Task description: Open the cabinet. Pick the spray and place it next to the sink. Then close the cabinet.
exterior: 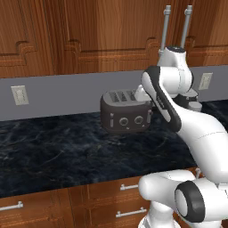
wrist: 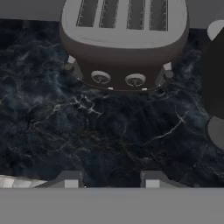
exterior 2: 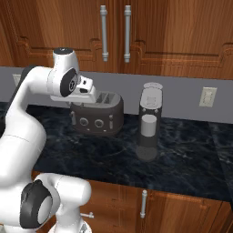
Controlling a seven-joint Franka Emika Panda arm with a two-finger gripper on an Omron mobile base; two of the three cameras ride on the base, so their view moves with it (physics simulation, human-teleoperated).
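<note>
Cabinet (exterior 2: pixel 113 27) was shut; nothing was done yet.
Your gripper (wrist: pixel 111 180) hung partly open, gripping nothing, toaster (wrist: pixel 124 41) just ahead of the jaws; every step remained.

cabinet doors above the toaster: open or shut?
Shut. Both reddish-brown wooden wall cabinet doors sit flush, their silver bar handles side by side; no shelf interior shows.

Shut reddish-brown cabinet (exterior 2: pixel 136 32) above counter
</note>
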